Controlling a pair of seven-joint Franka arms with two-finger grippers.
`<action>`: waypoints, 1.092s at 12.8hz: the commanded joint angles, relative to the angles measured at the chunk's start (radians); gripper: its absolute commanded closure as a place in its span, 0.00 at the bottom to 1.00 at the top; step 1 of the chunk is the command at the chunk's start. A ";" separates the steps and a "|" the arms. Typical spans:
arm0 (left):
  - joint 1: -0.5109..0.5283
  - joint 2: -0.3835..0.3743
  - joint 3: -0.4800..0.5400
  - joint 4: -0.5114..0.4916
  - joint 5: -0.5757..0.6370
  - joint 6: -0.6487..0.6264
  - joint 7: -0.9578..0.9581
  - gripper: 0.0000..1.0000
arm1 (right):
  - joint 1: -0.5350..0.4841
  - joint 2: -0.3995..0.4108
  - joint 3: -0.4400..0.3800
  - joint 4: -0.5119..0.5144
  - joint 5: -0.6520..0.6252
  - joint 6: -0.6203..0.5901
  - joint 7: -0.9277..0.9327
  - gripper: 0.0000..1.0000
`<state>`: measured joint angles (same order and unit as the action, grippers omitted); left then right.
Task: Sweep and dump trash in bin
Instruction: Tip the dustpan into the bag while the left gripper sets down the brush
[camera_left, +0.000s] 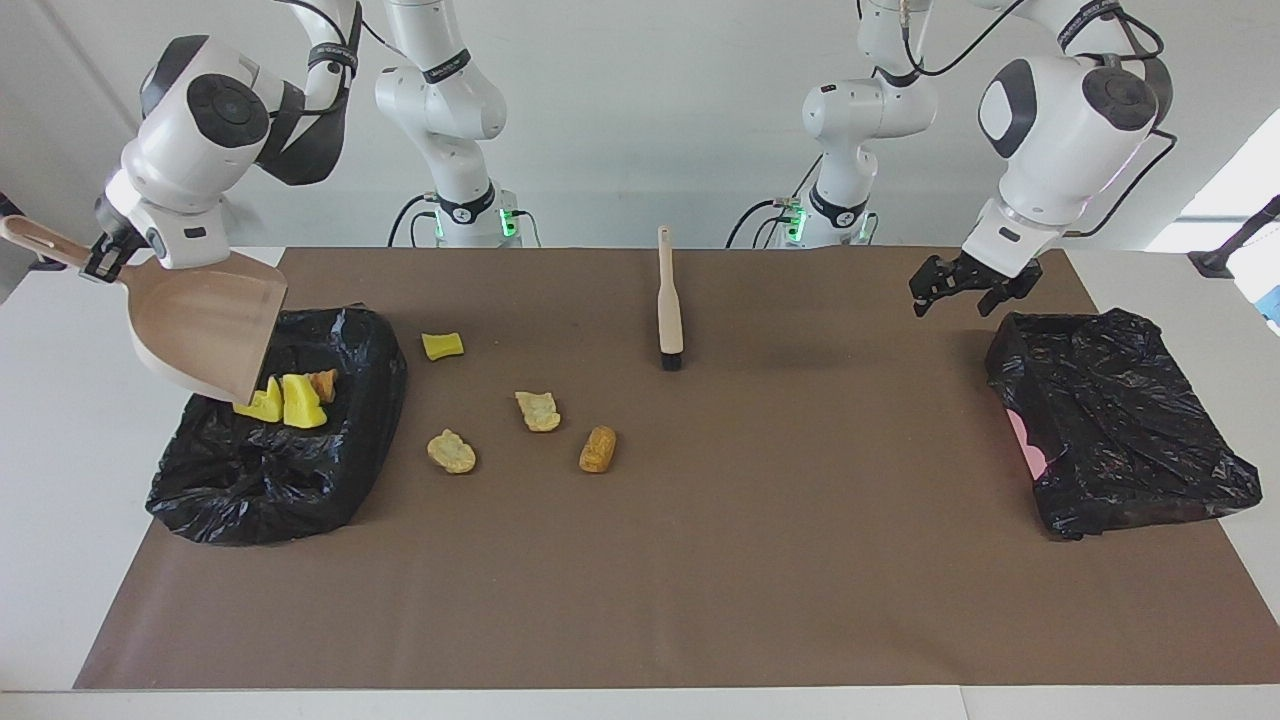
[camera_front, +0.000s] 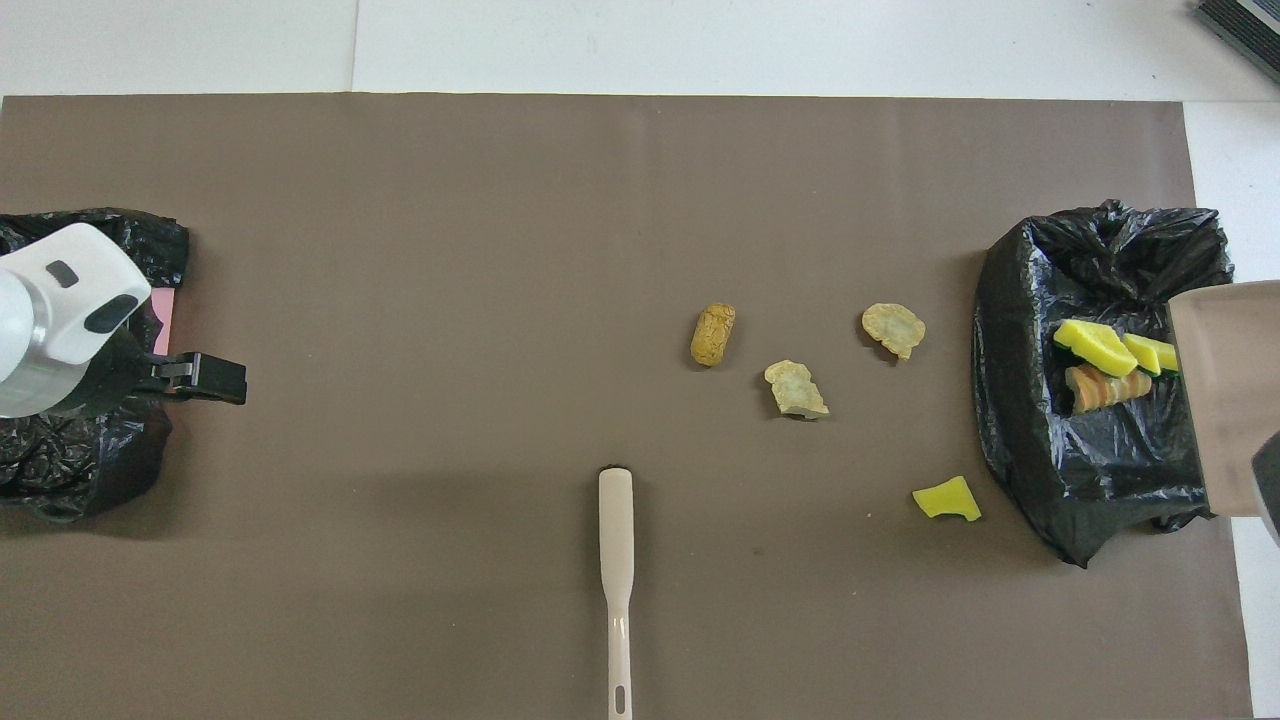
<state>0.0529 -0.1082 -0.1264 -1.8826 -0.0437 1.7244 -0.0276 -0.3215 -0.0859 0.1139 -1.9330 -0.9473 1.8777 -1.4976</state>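
My right claw grips the dustpan handle, pan tipped mouth-down over the bin at my right arm's end of the table. Three trash pieces lie in the bin. Four more sit on the mat, beside the bin. The brush lies apart, nearer me. My left claw hangs open above the mat, just beside the second bag.

Seven trash lumps, two bags
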 joint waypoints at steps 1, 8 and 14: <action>0.038 -0.033 -0.009 0.106 0.019 -0.124 0.003 0.00 | -0.004 -0.031 0.006 -0.002 0.033 -0.008 -0.062 1.00; 0.038 -0.048 -0.003 0.243 0.010 -0.221 0.003 0.00 | 0.002 -0.026 0.040 0.039 0.396 -0.035 -0.058 1.00; 0.025 -0.051 -0.009 0.241 0.011 -0.227 0.001 0.00 | 0.067 -0.025 0.044 0.022 0.619 -0.134 0.291 1.00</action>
<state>0.0825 -0.1583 -0.1302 -1.6495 -0.0429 1.5192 -0.0280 -0.2650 -0.1077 0.1525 -1.9074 -0.3766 1.7671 -1.3268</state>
